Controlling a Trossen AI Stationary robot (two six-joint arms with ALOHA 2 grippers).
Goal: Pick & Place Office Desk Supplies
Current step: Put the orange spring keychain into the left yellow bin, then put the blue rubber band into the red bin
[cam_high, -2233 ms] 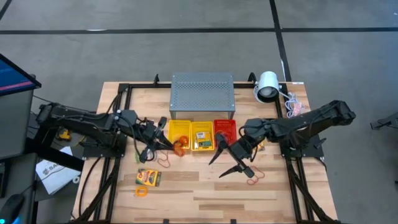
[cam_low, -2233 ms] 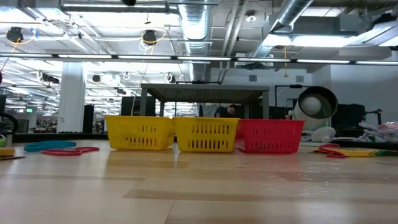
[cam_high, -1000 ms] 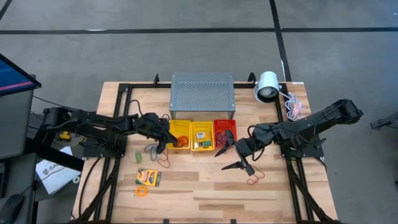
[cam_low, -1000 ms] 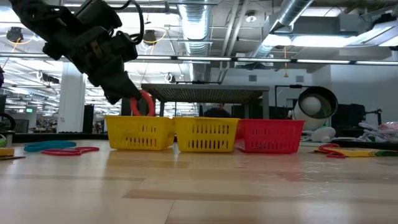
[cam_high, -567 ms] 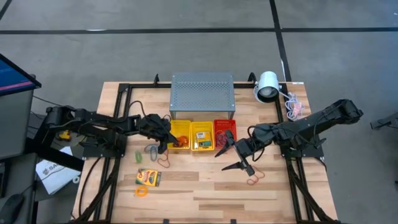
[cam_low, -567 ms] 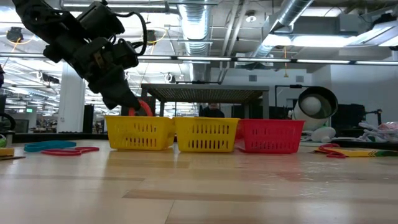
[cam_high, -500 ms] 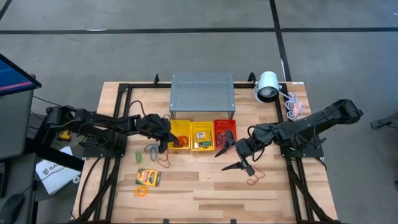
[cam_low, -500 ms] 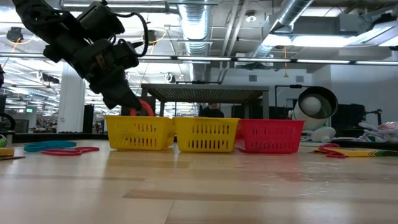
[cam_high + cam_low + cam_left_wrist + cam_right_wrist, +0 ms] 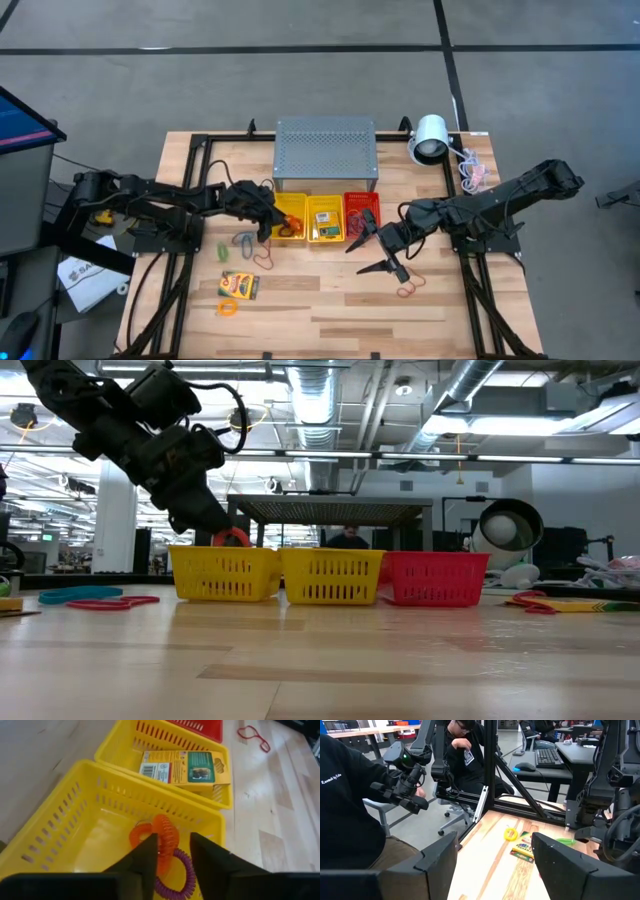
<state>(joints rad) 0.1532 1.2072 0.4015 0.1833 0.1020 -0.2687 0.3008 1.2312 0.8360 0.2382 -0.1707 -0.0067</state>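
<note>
Now the left gripper [image 9: 170, 851], fingers parted, hangs over the leftmost yellow plastic mesh basket [image 9: 75, 827], with the released orange coiled band loop [image 9: 161, 837] between them; right gripper [image 9: 375, 248] waits open at four o'clock.

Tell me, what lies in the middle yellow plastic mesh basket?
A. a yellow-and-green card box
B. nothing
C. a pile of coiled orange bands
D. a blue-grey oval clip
A: the left wrist view shows a yellow-and-green card box lying flat inside the middle yellow plastic mesh basket.
</note>
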